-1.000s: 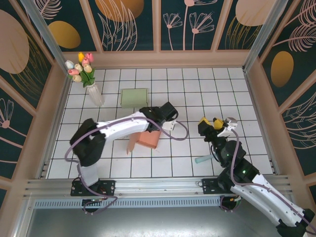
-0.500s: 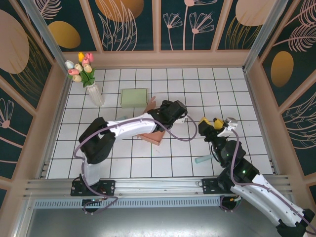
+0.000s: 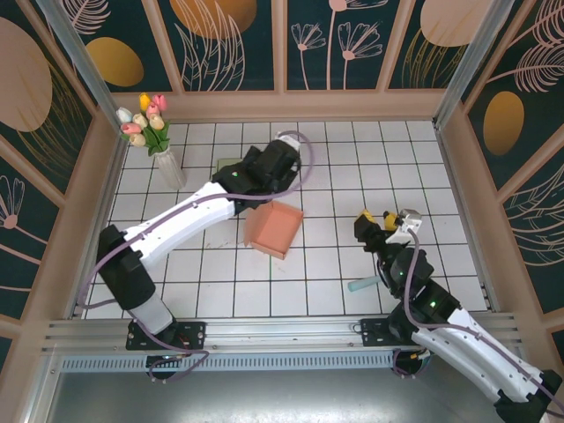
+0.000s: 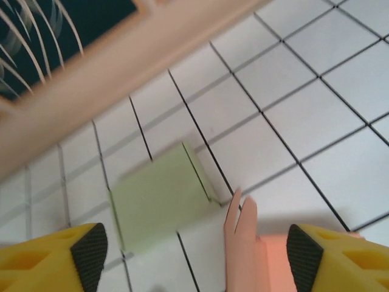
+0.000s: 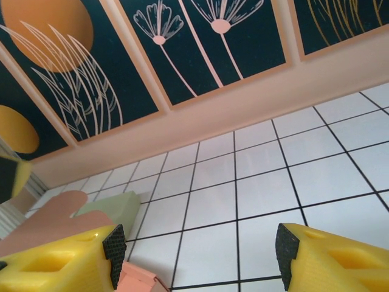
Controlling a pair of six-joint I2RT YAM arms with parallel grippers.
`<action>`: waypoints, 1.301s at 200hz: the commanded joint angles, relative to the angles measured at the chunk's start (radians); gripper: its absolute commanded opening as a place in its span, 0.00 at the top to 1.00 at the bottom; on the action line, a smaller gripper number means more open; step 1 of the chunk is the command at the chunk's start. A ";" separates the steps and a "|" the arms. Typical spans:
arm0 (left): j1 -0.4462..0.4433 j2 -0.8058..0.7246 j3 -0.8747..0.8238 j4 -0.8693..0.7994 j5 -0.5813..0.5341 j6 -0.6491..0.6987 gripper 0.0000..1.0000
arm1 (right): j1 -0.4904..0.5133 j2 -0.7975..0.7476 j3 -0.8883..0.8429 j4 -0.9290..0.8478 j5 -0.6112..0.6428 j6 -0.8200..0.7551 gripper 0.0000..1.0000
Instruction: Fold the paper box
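The salmon-pink paper box (image 3: 273, 227) is lying on the white tiled tabletop (image 3: 335, 159), near its middle, and dark floral wall panels (image 3: 339, 40) are enclosing the table. The left gripper (image 4: 196, 249) is hanging wide and empty by the box's far edge. The right gripper (image 5: 200, 246) is gaping empty too.

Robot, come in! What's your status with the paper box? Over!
Left claw open, empty. Right claw open, empty. Pink paper box on table, unheld. Green box close behind it.
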 commanded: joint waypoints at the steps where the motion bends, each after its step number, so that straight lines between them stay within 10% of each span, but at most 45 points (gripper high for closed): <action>1: 0.028 -0.050 -0.085 -0.026 0.198 -0.204 0.19 | -0.006 0.038 0.018 0.025 0.021 -0.045 0.32; 98: 0.066 0.034 -0.169 -0.071 0.256 -0.160 0.36 | -0.008 0.135 0.040 0.038 -0.015 -0.099 0.31; 175: 0.065 0.111 -0.128 -0.119 0.270 -0.071 0.95 | -0.010 0.178 0.034 0.083 -0.070 -0.138 0.31; 260: 0.053 -0.235 -0.253 0.060 0.509 0.565 1.00 | -0.104 0.400 0.022 0.513 -0.500 -0.695 0.25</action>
